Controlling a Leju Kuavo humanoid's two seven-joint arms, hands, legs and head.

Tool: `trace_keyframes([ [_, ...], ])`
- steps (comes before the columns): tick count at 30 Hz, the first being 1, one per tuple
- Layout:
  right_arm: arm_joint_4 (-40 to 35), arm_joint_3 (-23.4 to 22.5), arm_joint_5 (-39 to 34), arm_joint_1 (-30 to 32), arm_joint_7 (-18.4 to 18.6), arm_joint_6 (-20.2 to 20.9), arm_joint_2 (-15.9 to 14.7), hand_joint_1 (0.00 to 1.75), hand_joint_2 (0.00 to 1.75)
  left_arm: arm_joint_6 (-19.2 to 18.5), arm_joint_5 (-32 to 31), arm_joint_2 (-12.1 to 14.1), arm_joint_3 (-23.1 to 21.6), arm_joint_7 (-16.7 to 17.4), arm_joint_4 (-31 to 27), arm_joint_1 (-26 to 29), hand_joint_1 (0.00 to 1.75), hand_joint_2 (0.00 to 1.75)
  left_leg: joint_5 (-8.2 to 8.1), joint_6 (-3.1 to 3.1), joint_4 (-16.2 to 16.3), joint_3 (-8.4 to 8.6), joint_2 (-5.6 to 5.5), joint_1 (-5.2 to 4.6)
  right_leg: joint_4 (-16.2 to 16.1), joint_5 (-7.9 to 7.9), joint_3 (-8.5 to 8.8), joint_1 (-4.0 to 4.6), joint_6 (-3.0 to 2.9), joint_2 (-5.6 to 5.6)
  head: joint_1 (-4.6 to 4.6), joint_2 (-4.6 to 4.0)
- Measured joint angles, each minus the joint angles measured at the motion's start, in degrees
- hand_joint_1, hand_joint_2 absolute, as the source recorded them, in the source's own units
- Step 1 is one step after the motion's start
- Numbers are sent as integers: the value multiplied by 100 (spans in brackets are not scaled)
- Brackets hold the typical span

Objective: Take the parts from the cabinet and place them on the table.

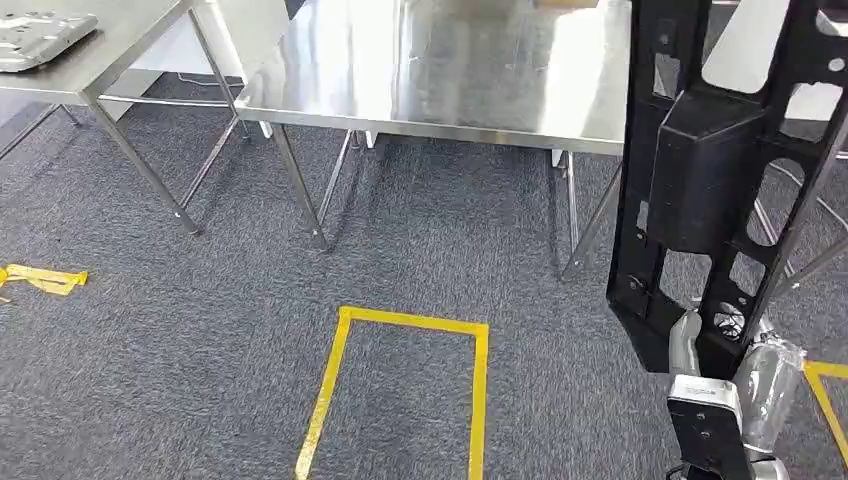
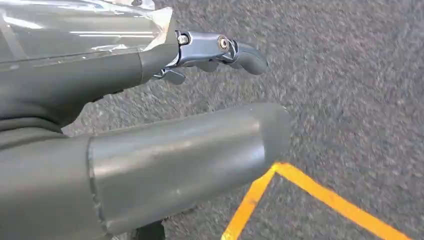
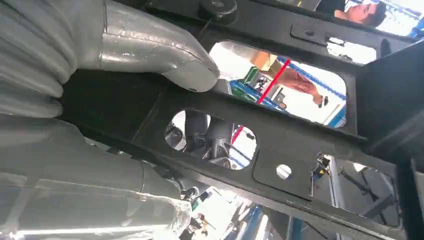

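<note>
The right hand grips a long black perforated metal part by its lower end, thumb pressed over one bar of the frame in the right wrist view; the part stands nearly upright at the right of the head view, its upper length reaching above the edge of the large stainless-steel counter ahead; it hangs in the air, touching neither counter nor floor.

The left hand hangs over the grey carpet, holding nothing, its silvery fingers slightly curled and clear of the thick thumb; beneath it runs yellow floor tape. A yellow taped rectangle marks the carpet before the counter; a second steel counter at the far left carries a grey pressed-metal plate.

The step in hand seems to be carrying the part to the counter and setting it down; the cabinet half of the task looks done for this piece. To do it well, I would close on the counter squarely, probably standing in the taped rectangle; keep the grip firm, since a tall part held low will want to swing; lift the bottom end above the counter edge before reaching forward; then tip it flat and lower it gently, for steel on steel slides; only release once it lies fully supported, well inside the rim.
</note>
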Motion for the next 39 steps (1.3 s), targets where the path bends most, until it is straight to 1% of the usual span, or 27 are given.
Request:
trace_keyframes([
  [1,39,0,0,-7,0,18,2,171,175,11,-20,53,-6,9,-2,3,0,0,-109,-108,114,-96,-3,-15,198,-44,-77,48,19,-47,11,0],
  [2,19,-6,0,16,13,50,22,171,175,41,-41,50,-17,20,4,-6,0,0,-262,-183,315,-127,-6,15,183,-95,-64,30,-183,-18,44,0],
  [3,22,-17,2,29,35,107,20,171,175,94,-85,40,-37,24,2,-11,0,0,-258,-190,305,-127,3,5,274,-149,-98,31,-300,-21,36,0],
  [6,50,-41,-63,-12,68,205,74,171,175,114,-140,33,-61,53,2,-22,0,0,-337,-231,338,-115,67,25,390,-253,-133,97,-496,-31,-22,2],
  [8,85,-83,-133,-27,57,253,105,171,175,46,-140,39,-61,55,0,-33,0,0,-655,-144,1018,-486,278,-29,372,-268,-90,143,-543,-60,-39,2],
  [10,140,-109,-162,-66,41,300,140,171,175,4,-195,37,-68,55,-2,-31,0,0,-1013,-74,2035,-1091,286,-113,370,-289,-91,214,-574,-81,-44,0],
  [11,184,-138,-173,-82,33,315,160,171,175,-17,-232,42,-70,55,0,-23,0,0,-1051,-11,2365,-1331,285,-161,370,-307,-82,264,-603,-86,-42,0],
  [13,232,-155,-164,-106,22,317,197,171,175,-35,-262,46,-70,55,-2,-18,0,0,-751,171,2198,-1378,284,-276,366,-340,-40,356,-651,-87,-44,2],
  [14,247,-157,-153,-132,22,321,210,171,175,-54,-278,46,-70,53,-2,-20,0,0,-435,329,1769,-1226,279,-363,357,-365,-6,411,-688,-87,-42,2],
  [15,251,-164,-140,-163,20,332,236,171,175,-59,-311,50,-72,48,-4,-20,0,0,-109,550,1176,-975,285,-496,345,-371,37,454,-700,-89,-44,0],
  [16,273,-168,-140,-174,17,343,264,171,175,-57,-321,93,-72,46,-19,-22,0,0,-63,768,880,-848,345,-622,329,-379,53,382,-711,-90,-27,2],
  [17,293,-175,-133,-195,4,365,286,171,175,-39,-341,87,-85,55,-24,-20,0,0,-86,822,849,-823,428,-600,320,-381,65,531,-708,-103,4,2],
  [18,323,-190,-112,-200,4,391,297,171,175,52,-354,114,-85,59,-57,-30,0,0,-88,799,792,-813,394,-657,306,-380,57,411,-701,-114,-7,0],
  [20,332,-197,-61,-206,-11,404,343,171,175,66,-380,114,-81,81,-57,-26,0,0,-74,818,720,-801,360,-700,241,-371,83,398,-689,-151,-33,2],
  [21,330,-205,-55,-204,-20,413,350,171,175,33,-387,116,-74,72,-57,-20,0,0,17,804,515,-617,346,-638,224,-375,120,457,-673,-159,-31,2],
  [22,341,-234,-55,-202,-31,417,339,171,175,13,-389,99,-70,63,-57,-12,0,0,82,698,398,-548,351,-603,321,-415,74,438,-670,-128,-26,0],
  [23,341,-273,-68,-208,-48,420,339,171,175,-4,-389,92,-70,55,-57,-15,0,0,113,726,337,-503,333,-585,604,-563,-47,444,-690,-82,-15,2],
  [25,365,-341,-94,-188,-92,435,328,171,175,-55,-385,55,-70,53,-55,-10,0,0,89,683,337,-494,295,-574,1406,-869,-469,409,-686,-52,-13,2],
  [27,393,-389,-131,-140,-131,459,319,171,175,-101,-378,28,-68,55,-55,2,0,0,62,644,345,-480,256,-569,1778,-918,-722,378,-594,-52,-13,0],
  [28,404,-415,-149,-138,-138,466,319,171,175,-140,-378,22,-65,55,-55,9,0,0,43,616,351,-458,242,-561,1561,-772,-640,363,-513,-53,-15,0],
  [30,420,-446,-160,-139,-146,481,315,171,175,-197,-380,20,-52,61,-55,10,0,0,-18,540,384,-395,210,-534,588,-305,-188,326,-347,-54,-13,2],
  [31,424,-455,-157,-139,-149,487,315,171,175,-225,-378,20,-48,66,-55,10,0,0,-60,494,422,-387,198,-534,142,-159,2,308,-323,-53,-11,2],
  [33,461,-470,-160,-137,-171,496,317,171,175,-236,-380,29,-44,66,-55,8,0,0,-114,425,480,-418,184,-571,138,-175,54,354,-523,-32,-24,2],
  [35,466,-474,-157,-132,-181,496,313,171,175,-236,-380,24,-44,68,-55,12,0,0,-110,409,470,-423,188,-562,136,-178,37,381,-606,-30,-26,2],
  [36,466,-476,-160,-136,-184,496,317,171,175,-236,-380,24,-44,68,-55,11,0,0,-132,387,485,-425,187,-561,114,-168,48,337,-635,-29,-20,2],
  [37,466,-479,-160,-141,-188,496,334,171,175,-236,-380,24,-44,68,-55,12,0,0,-211,320,584,-460,198,-540,99,-166,68,296,-671,-28,-20,2],
  [39,468,-485,-160,-137,-190,496,339,171,175,-236,-380,20,-44,68,-55,6,0,0,-597,235,1270,-803,234,-492,99,-194,80,288,-756,-44,-26,2],
])
